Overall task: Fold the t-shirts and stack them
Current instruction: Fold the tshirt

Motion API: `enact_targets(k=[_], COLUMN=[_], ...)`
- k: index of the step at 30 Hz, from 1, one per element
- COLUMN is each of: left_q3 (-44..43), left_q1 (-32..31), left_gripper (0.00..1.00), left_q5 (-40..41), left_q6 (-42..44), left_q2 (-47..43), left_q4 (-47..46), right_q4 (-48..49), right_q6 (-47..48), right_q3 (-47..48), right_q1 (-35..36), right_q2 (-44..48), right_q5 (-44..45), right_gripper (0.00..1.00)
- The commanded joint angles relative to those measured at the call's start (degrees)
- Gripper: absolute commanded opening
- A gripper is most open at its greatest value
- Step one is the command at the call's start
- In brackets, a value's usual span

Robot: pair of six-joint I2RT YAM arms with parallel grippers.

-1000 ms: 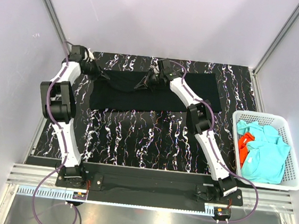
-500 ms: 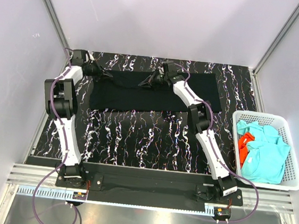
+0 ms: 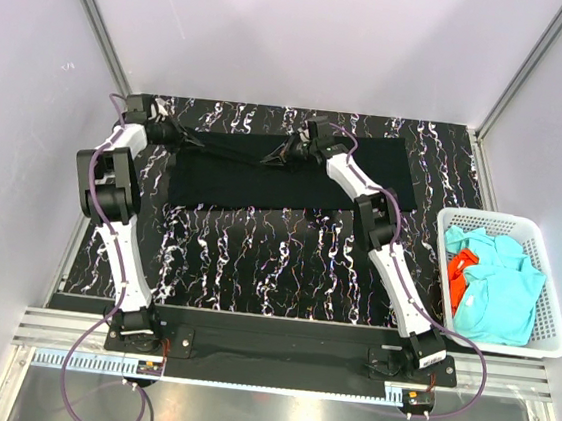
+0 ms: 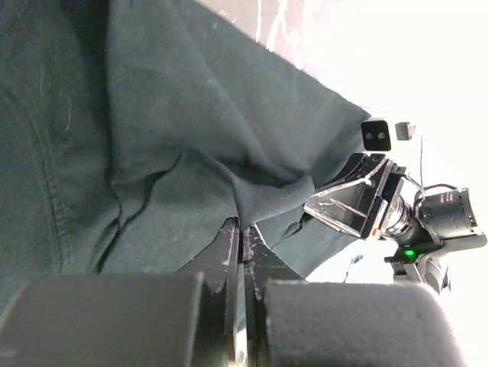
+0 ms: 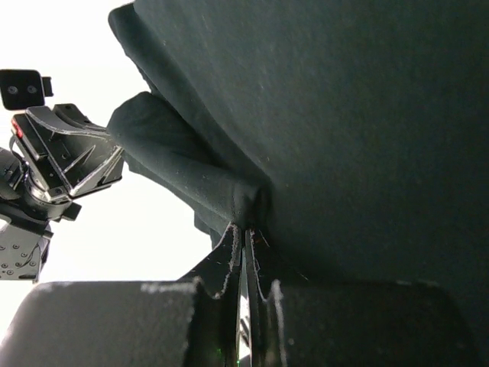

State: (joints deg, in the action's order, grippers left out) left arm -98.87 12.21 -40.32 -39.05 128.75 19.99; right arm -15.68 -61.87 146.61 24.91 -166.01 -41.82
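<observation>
The black t-shirt (image 3: 264, 179) lies spread across the 12 o'clock half of the patterned surface (image 3: 256, 258), its far edge lifted between the two arms. The left pincer (image 3: 171, 133) is clamped tight on a bunched fold of that cloth at about 10 o'clock, and the right pincer (image 3: 289, 154) is likewise closed on a pinch of it near 12 o'clock; both wrist views show fabric nipped right at the fingertips. The turquoise t-shirts (image 3: 498, 294) and the orange-red t-shirt (image 3: 461, 270) wait in the basket (image 3: 553, 299) at 3 o'clock. The holds look thin, so further outward pulling could probably slip cloth from either pincer, and uneven tension could drag the shirt askew or leave a crooked fold. Compared with a second ago, the left arm has swung out toward 9 o'clock, the right pincer has shifted slightly toward 3 o'clock, and the slack, sagging edge between them is now drawn nearly straight.
</observation>
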Motion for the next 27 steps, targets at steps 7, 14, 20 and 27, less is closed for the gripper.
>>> enact_targets(k=[7, 14, 20, 27], left_q3=[0.25, 1.58, 2.54, 3.94], left_q1=[0.89, 1.5, 2.56, 3.61], left_gripper=[0.04, 0.06, 0.08, 0.1], left_q5=[-2.13, -2.66, -2.84, -4.07], left_q6=[2.75, 3.89, 5.38, 6.17], left_q2=[-3.5, -5.26, -5.97, -6.84], left_q4=[2.51, 4.0, 6.29, 7.69], right_q4=[0.83, -0.93, -3.13, -4.88], right_q6=[-1.15, -1.24, -0.62, -0.8], right_q3=[-4.13, -5.45, -10.11, -12.57], right_q1=[0.23, 1.64, 3.13, 3.92], right_q2=[8.69, 10.62, 13.44, 15.63], right_q5=[-2.74, -2.91, -2.21, -0.81], right_gripper=[0.06, 0.06, 0.06, 0.07])
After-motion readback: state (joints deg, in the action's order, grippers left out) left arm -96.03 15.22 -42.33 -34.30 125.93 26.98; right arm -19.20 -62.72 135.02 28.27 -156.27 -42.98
